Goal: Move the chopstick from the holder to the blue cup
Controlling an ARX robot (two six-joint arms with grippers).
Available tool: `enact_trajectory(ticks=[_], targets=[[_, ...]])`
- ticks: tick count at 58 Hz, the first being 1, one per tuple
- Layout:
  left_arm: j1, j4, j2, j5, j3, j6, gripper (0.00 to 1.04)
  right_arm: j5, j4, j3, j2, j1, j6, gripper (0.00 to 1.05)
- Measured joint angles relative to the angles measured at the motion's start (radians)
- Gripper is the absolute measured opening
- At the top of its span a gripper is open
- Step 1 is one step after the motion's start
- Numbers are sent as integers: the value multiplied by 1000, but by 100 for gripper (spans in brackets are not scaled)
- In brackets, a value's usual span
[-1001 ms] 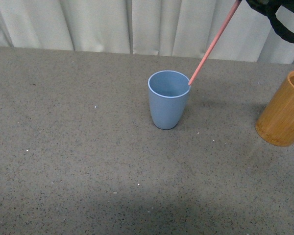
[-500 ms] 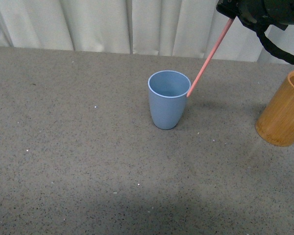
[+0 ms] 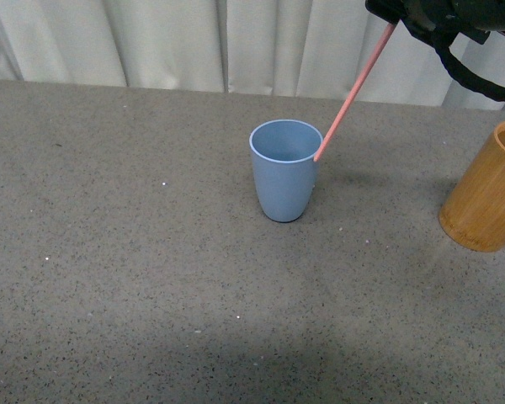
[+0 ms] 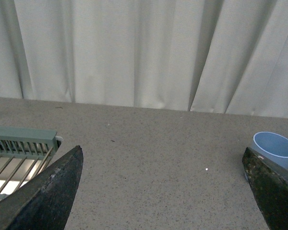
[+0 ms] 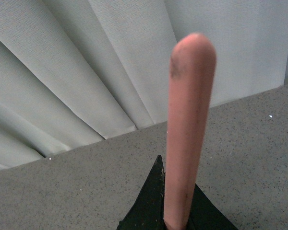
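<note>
Here, the right pincer (image 3: 393, 18) clamps the chopstick (image 3: 351, 95), which slants down from it, lower tip against the outside of the blue cup (image 3: 284, 182).

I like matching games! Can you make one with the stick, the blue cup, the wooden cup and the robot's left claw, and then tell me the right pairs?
Things:
1. chopstick
2. blue cup
3. holder
4. left gripper

Clues:
A. open, holding nothing
B. tan-orange, at the table's right edge in the front view
C. pink-red, tilted, gripped at its top by the right gripper
D. standing upright mid-table, the stick's lower tip at its rim

Pairs: 1-C, 2-D, 3-B, 4-A
</note>
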Motion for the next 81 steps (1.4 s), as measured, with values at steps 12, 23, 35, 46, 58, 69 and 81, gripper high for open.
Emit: enact_trajectory(ticks=[12, 23, 35, 46, 58, 69, 81], targets=[[0, 0, 0, 0, 0, 0, 98, -2, -6, 11, -3, 0, 0, 1], [0, 0, 0, 0, 0, 0, 98, -2, -23, 44, -3, 6, 5, 1], [0, 0, 0, 0, 0, 0, 98, 8, -29, 56, -2, 18, 5, 1], [0, 0, 0, 0, 0, 0, 98, 31, -42, 76, 43, 25, 6, 1], [0, 0, 0, 0, 0, 0, 98, 40, -37, 79, 64, 33, -16, 11], [0, 0, 0, 0, 0, 0, 98, 47, -35, 78, 62, 45, -30, 49], [0, 0, 0, 0, 0, 0, 98, 93, -8, -39, -43, 27, -58, 86]])
